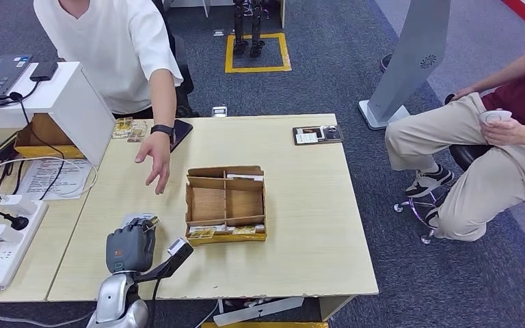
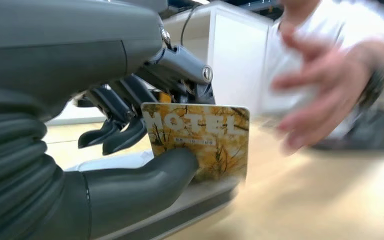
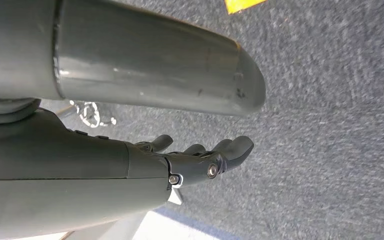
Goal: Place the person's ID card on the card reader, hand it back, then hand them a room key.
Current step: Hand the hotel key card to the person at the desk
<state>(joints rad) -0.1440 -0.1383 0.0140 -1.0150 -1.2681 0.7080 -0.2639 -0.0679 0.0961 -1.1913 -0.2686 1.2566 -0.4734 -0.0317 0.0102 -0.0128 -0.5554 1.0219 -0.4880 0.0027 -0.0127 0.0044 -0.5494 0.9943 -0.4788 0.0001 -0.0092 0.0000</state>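
My left hand (image 1: 131,247) hovers low over the near left part of the wooden table (image 1: 301,225). It pinches a yellow room key card (image 2: 200,140) printed "HOTEL" between thumb and fingers; the card's top edge peeks out above the hand (image 1: 148,221). A flat white device (image 2: 115,161) lies just under the hand. A person in a white shirt reaches an open hand (image 1: 156,158) toward the card, blurred in the left wrist view (image 2: 325,95). My right hand (image 3: 205,160) hangs over grey carpet, fingers loosely extended, holding nothing.
A wooden divided box (image 1: 225,203) with yellow cards along its front stands mid-table, right of my left hand. A power strip (image 1: 10,246) and cables lie at the left. A dark tray (image 1: 318,134) sits at the far edge. A seated person (image 1: 478,143) is at the right.
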